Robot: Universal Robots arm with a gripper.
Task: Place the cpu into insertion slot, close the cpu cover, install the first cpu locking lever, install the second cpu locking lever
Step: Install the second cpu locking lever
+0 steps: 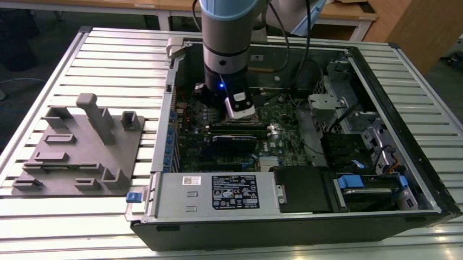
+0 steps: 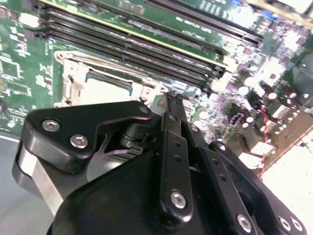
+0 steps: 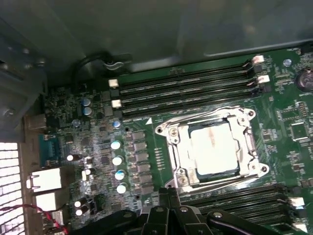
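Observation:
The cpu (image 3: 215,147), a square chip with a pale metal top, lies in the insertion slot (image 3: 182,157) on the green board. The silver cpu cover (image 3: 244,128) lies flat around it as a frame. Thin metal levers run along two sides of the socket. My gripper (image 3: 168,192) is shut, its black fingertips together just off one corner of the socket and low over the board. In the second wrist view the gripper (image 2: 170,98) tip sits beside the cover's edge (image 2: 73,73), with the cpu (image 2: 105,84) showing through the window. In the exterior view the gripper (image 1: 239,111) reaches down into the open computer case.
Long black memory slots (image 3: 186,88) flank the socket on two sides. Capacitors (image 3: 117,159) and rear ports (image 3: 46,181) stand near it. The case walls (image 1: 394,103), a power supply (image 1: 231,192) and drive bays (image 1: 369,184) ring the board. A grey fixture plate (image 1: 79,151) lies at the exterior view's left.

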